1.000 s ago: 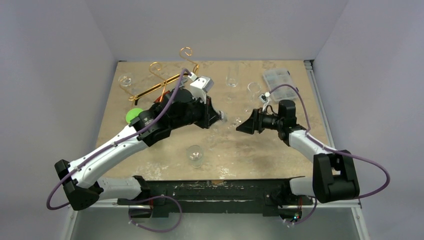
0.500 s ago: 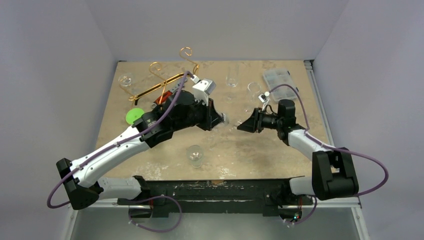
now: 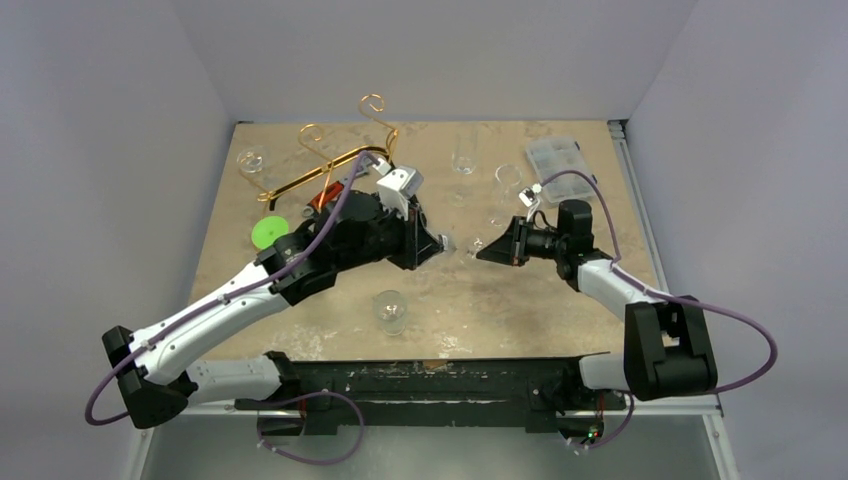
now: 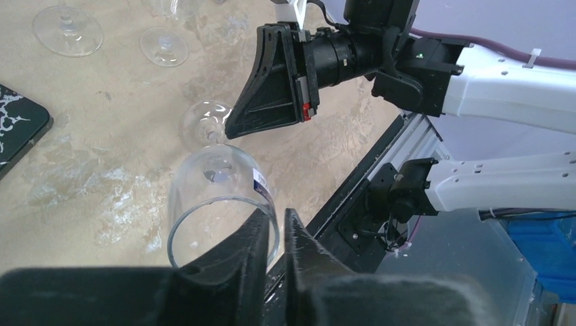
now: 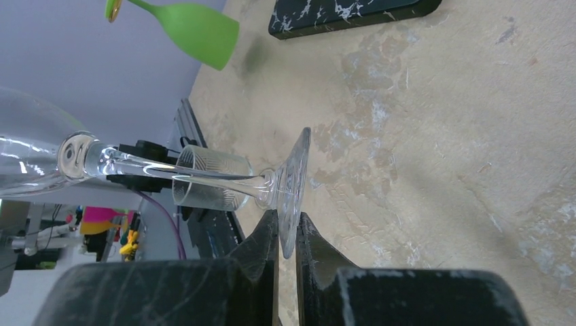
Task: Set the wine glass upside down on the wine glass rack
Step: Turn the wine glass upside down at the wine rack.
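Left wrist view: left gripper (image 4: 275, 219) is closed tight, its matte black fingers pinching the thin rim of the wine glass (image 4: 219, 193). The glass is clear and smooth, with a rounded bowl and a small label patch on the wall. It lies roughly level in the air, mouth toward this gripper, foot pointing away. At the far end the right gripper (image 4: 232, 128), a black wedge-shaped pair of fingers, meets the round foot.

Right wrist view: this gripper is also closed, nipping the edge of the flat disc foot, which stands on edge between the fingers. A slim stem runs away from the fingers to the bowl. Past the stem is a second clear glass (image 5: 210, 185) with fine etched lines. Farther out are a glossy green glass (image 5: 197, 27) and a flat black board (image 5: 339, 13) with white veins.

Top external view: the held glass spans the gap between the two grippers, above the bench (image 3: 520, 300), which is mottled tan and stone-like with pale worn patches. The wine glass rack (image 3: 305, 177) is thin gold wire, its arms ending in curled scroll loops, on a long arched gold bar. It stands behind the left gripper, past its wrist, well apart from the held glass. A clear plastic box (image 3: 553, 155) sits beyond the right gripper.
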{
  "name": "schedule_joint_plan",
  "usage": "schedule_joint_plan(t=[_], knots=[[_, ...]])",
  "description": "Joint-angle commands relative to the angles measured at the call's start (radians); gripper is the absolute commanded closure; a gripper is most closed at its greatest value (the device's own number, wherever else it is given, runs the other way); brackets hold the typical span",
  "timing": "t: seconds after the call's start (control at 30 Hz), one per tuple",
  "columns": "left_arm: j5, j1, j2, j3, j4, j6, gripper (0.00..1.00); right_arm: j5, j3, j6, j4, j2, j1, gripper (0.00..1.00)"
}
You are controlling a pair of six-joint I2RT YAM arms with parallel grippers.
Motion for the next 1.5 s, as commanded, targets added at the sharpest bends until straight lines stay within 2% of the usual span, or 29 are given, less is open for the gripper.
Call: schedule_joint_plan(t=[0.0, 0.1, 0.17, 0.37, 0.67, 0.93, 1.23, 1.47], knots=[[0.013, -0.006, -0.075, -0.044, 0.139, -0.024, 0.81, -0.023, 0.020, -0.040, 0.027, -0.048, 0.003, 1.00], [0.014, -0.006, -0.112, -0.082, 0.150, -0.025, 0.64, -0.023, 0.024, -0.040, 0.021, -0.050, -0.009, 1.00], [0.016, -0.006, -0.131, -0.097, 0.152, -0.024, 0.56, -0.025, 0.030, -0.046, 0.010, -0.051, -0.014, 1.00], [0.001, -0.006, -0.187, -0.129, 0.134, -0.006, 0.44, -0.012, 0.052, -0.111, -0.057, -0.064, -0.028, 1.00], [-0.121, -0.006, -0.326, -0.151, 0.014, 0.058, 0.31, 0.027, 0.077, -0.225, -0.158, -0.100, -0.045, 1.00], [-0.226, -0.006, -0.436, -0.184, -0.064, 0.086, 0.23, 0.045, 0.088, -0.297, -0.210, -0.133, -0.050, 1.00], [-0.305, -0.004, -0.487, -0.224, -0.078, 0.095, 0.17, 0.085, 0.117, -0.420, -0.309, -0.204, -0.067, 1.00], [-0.327, -0.003, -0.502, -0.253, -0.039, 0.083, 0.02, 0.137, 0.167, -0.553, -0.425, -0.240, -0.069, 1.00]])
